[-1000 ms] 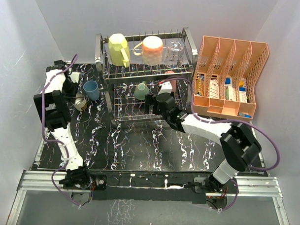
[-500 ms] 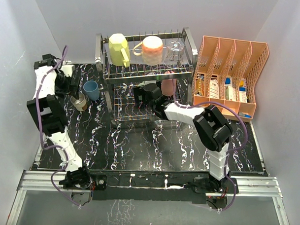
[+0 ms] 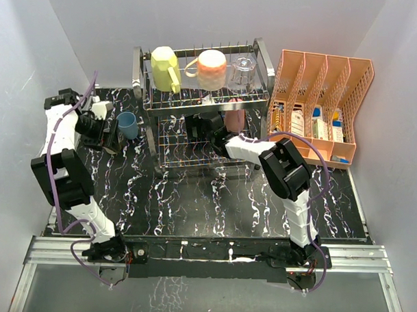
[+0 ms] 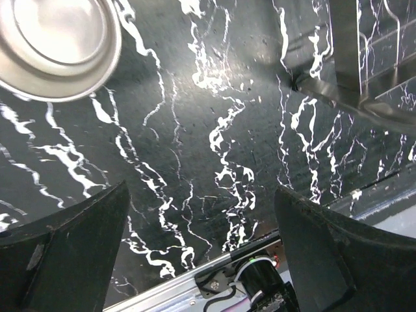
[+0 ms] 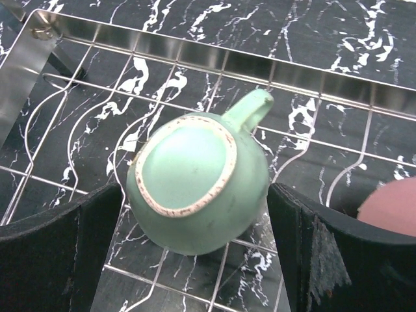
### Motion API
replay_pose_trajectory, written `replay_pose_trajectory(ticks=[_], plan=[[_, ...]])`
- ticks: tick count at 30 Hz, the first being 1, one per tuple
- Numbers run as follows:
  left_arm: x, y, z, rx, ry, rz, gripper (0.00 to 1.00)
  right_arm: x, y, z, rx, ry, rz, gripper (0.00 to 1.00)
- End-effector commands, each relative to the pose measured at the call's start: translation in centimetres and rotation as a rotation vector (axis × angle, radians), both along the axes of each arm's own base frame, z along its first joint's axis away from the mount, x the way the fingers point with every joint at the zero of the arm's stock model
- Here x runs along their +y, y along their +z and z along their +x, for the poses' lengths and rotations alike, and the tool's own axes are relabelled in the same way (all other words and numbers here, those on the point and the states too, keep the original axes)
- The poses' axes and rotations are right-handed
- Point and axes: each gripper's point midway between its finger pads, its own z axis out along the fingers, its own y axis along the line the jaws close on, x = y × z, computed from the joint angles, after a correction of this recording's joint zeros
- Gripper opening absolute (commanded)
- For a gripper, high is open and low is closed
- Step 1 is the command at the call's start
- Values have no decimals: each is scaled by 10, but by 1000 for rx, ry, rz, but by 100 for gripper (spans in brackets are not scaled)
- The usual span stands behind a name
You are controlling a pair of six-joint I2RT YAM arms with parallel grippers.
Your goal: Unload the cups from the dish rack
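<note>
The dish rack [image 3: 138,75] stands at the back of the table. Its top tier holds a pale yellow mug [image 3: 165,67], a peach-pink mug [image 3: 211,68] and a clear glass [image 3: 244,68]. On the lower tier [image 5: 195,57] a teal-green cup [image 5: 195,185] lies bottom up between the open fingers of my right gripper [image 5: 195,195], with a salmon cup [image 5: 393,205] beside it. My left gripper [image 4: 201,192] hangs open and empty over the table left of the rack. A brown-and-white cup [image 4: 58,42] stands just beyond it, and a blue cup [image 3: 127,124] stands nearby.
An orange mesh organiser [image 3: 321,71] with small items stands right of the rack. The rack's metal leg [image 4: 348,58] is close to my left gripper. White walls close in the black marbled table [image 3: 214,204] on three sides.
My left gripper has opened and let go of the brown-and-white cup. My right gripper has moved left into the rack's lower tier, round the teal-green cup.
</note>
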Motion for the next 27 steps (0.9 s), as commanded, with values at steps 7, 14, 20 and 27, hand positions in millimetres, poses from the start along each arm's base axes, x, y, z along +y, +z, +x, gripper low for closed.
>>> replay_pose_trajectory(ticks=[7, 14, 20, 27], plan=[[-21, 11, -23, -33, -77, -70, 84, 25, 36, 14, -71, 124, 104, 82], [-36, 14, -26, -39, -110, -154, 80, 25, 42, 3, -73, 154, 135, 58], [-53, 22, -38, -61, -180, -215, 78, 21, 56, -16, -73, 174, 197, 36], [-75, 43, -54, -163, -309, -297, 79, 21, 70, -46, -75, 223, 268, 24]])
